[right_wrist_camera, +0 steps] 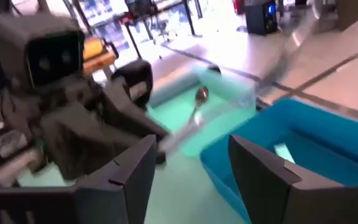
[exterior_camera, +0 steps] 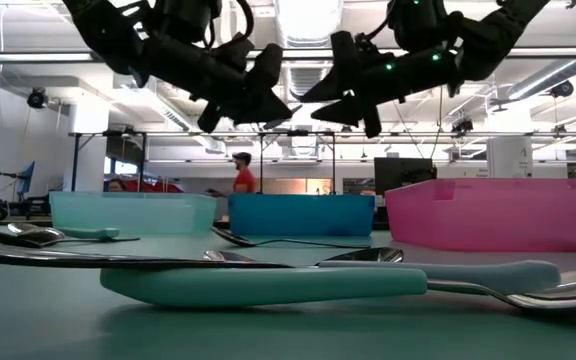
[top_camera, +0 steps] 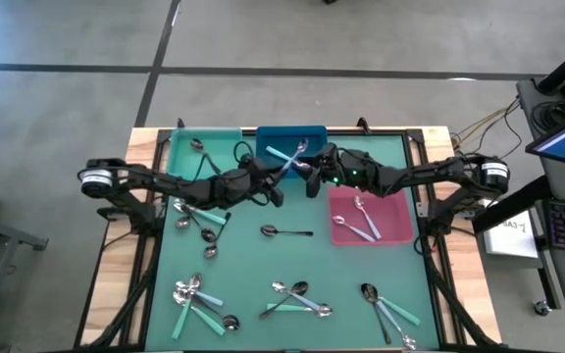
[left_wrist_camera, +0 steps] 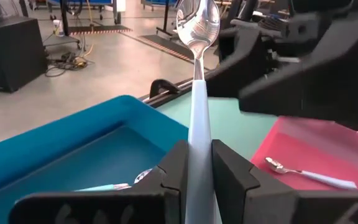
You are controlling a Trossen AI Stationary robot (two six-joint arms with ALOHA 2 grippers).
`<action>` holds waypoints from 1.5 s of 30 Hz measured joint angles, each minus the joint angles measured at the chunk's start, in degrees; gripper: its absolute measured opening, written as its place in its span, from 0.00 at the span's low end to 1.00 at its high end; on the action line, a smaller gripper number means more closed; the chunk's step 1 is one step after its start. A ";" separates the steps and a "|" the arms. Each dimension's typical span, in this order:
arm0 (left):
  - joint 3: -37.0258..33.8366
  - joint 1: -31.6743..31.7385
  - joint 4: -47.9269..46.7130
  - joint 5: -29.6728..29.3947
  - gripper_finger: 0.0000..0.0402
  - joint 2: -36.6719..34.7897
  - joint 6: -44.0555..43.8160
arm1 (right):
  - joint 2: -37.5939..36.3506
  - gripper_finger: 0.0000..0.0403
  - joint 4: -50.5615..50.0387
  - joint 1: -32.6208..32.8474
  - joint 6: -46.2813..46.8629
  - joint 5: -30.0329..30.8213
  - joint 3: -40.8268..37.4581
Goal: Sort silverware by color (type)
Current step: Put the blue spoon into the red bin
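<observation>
Green-topped table (top_camera: 263, 265) carries scattered spoons and three bins. Over the deep blue rectangular bin (top_camera: 290, 139), the left hand (top_camera: 275, 186) pinches a pale-blue-handled metal spoon (left_wrist_camera: 196, 93), bowl raised; the right hand (top_camera: 309, 178), fingers spread, hovers just beside it.

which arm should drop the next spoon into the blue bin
Left. Its gripper is shut on a pale-blue-handled spoon over the blue bin; the right gripper is open and empty.
</observation>
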 joint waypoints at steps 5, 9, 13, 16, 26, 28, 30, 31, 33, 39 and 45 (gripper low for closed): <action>1.14 -0.24 0.81 0.58 0.08 1.05 0.04 | 0.43 0.50 -0.27 -0.36 -0.02 0.09 0.85; 1.20 -0.63 2.63 1.92 0.08 1.25 0.29 | 0.43 0.50 -0.19 -0.63 -0.01 0.21 0.97; 1.19 -1.00 2.62 1.99 0.08 1.26 0.37 | 0.43 0.48 -0.21 -0.77 0.00 0.22 0.98; 1.19 -1.14 2.67 2.05 0.08 1.26 0.40 | 0.43 0.41 -0.13 -0.86 0.00 0.07 0.97; 1.16 -1.20 2.55 2.79 0.12 1.35 0.86 | 0.32 0.05 0.71 -0.72 -0.59 -2.19 1.16; 1.14 -1.13 2.60 2.45 0.16 1.35 0.47 | 0.32 0.04 0.35 -0.74 -1.13 -2.25 1.16; 1.19 -1.21 3.40 2.97 0.20 1.27 0.25 | 0.41 0.04 -0.81 -1.00 -1.89 -1.01 1.28; 1.27 -1.28 3.45 3.22 0.21 1.22 0.24 | 0.46 0.04 -1.39 -1.08 -2.30 -0.59 1.48; 1.44 -1.36 2.94 3.93 0.22 1.24 0.41 | 0.42 0.04 -1.37 -1.13 -3.18 -0.54 1.77; 1.85 -1.47 2.40 4.98 0.20 0.93 1.90 | -2.20 0.03 -7.89 -2.90 -4.93 -0.77 1.92; 1.83 -1.49 -1.88 5.01 0.18 -0.71 2.55 | -9.89 0.03 -36.54 -3.63 -7.61 -1.38 6.95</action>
